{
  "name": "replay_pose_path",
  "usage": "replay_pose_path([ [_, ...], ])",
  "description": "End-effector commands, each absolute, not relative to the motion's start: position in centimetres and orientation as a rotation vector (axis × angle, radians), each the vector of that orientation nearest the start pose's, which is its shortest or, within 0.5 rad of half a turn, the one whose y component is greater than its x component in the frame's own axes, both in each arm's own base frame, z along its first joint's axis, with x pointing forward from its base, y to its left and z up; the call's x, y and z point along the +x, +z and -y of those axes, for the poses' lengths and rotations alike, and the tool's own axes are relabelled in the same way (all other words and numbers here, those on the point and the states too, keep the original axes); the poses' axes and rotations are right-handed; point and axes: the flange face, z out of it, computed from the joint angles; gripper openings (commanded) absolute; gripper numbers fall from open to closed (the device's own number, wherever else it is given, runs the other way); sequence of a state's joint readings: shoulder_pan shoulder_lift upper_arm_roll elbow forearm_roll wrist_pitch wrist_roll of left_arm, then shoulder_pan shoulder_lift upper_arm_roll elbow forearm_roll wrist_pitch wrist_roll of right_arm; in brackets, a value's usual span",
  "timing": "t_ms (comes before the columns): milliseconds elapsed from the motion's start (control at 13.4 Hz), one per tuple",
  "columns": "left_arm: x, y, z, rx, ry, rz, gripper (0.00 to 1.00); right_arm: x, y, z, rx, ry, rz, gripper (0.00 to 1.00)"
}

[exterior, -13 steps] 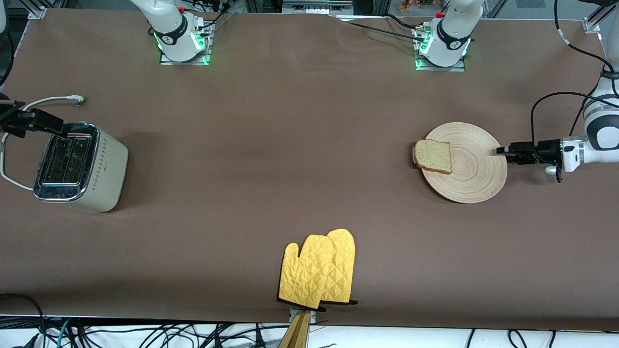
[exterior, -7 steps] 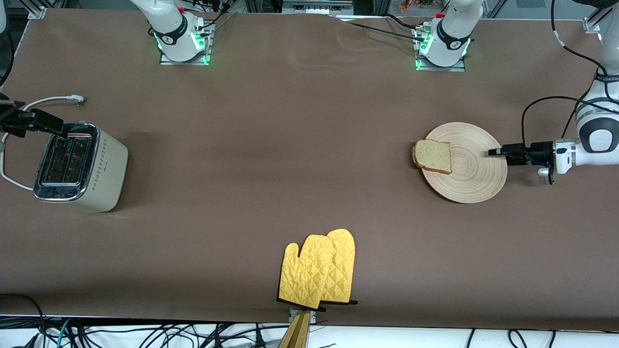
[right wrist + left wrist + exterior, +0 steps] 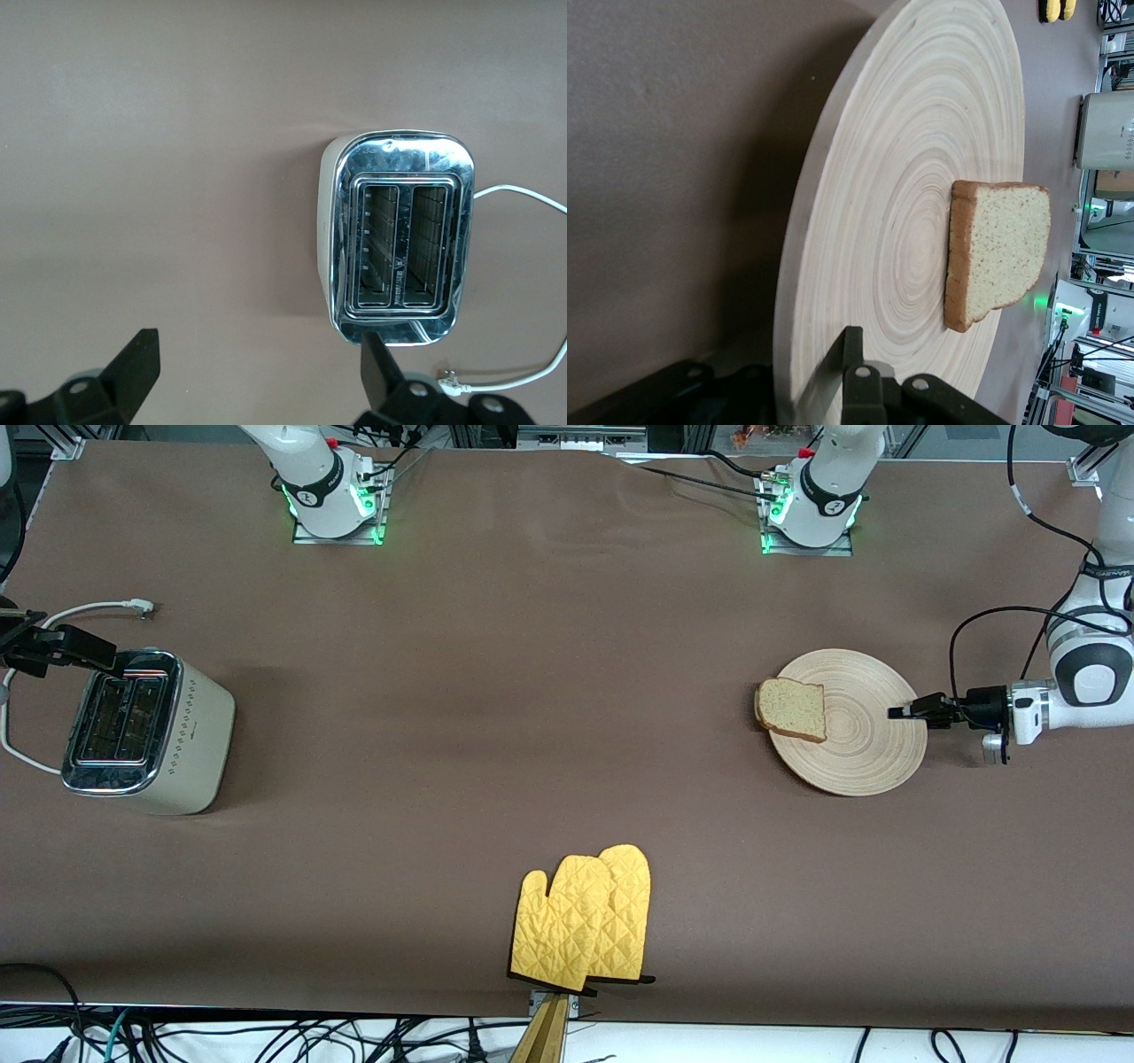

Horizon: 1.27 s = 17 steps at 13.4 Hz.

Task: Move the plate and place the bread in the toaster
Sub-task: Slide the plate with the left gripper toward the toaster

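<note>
Even overhead light; soft shadows; toaster [image 3: 399, 235] chrome glare

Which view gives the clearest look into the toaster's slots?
The right wrist view: it looks straight down on the toaster, showing both slots empty. The front view shows the toaster small and at an angle. The left wrist view catches only a sliver of its body.
</note>
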<state>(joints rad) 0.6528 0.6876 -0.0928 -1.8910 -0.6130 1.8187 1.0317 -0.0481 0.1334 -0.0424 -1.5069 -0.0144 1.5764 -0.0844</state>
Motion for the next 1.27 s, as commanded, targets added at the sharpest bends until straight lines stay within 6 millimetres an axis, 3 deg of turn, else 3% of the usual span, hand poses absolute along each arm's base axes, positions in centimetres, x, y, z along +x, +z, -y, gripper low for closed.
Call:
replay_pose_path([
  [0, 48.5, 10.7, -24.0, 2.241, -0.102, 0.107, 0.0, 59.3, 58.2, 5.5, -3.15, 0.103, -0.016, 1.0],
  [224, 48.9, 11.0, -23.3, 2.243, -0.11, 0.136, 0.0, 59.3, 58.2, 5.5, -3.15, 0.103, -0.016, 1.0],
  [522, 51.1, 13.3, -21.0, 2.162, -0.037, 0.131, 0.0, 59.3, 58.2, 5.5, -3.15, 0.103, -0.016, 1.0],
  [895, 54.9, 15.2, -13.1, 2.039, 0.013, 0.146, 0.0, 59.3, 58.2, 5.5, -3.15, 0.103, -0.016, 1.0],
  [1193, 56.3, 16.7, -8.8, 1.952, -0.028, 0.06, 0.0, 59.4, 58.1, 5.6, -3.149, 0.103, -0.019, 1.0],
])
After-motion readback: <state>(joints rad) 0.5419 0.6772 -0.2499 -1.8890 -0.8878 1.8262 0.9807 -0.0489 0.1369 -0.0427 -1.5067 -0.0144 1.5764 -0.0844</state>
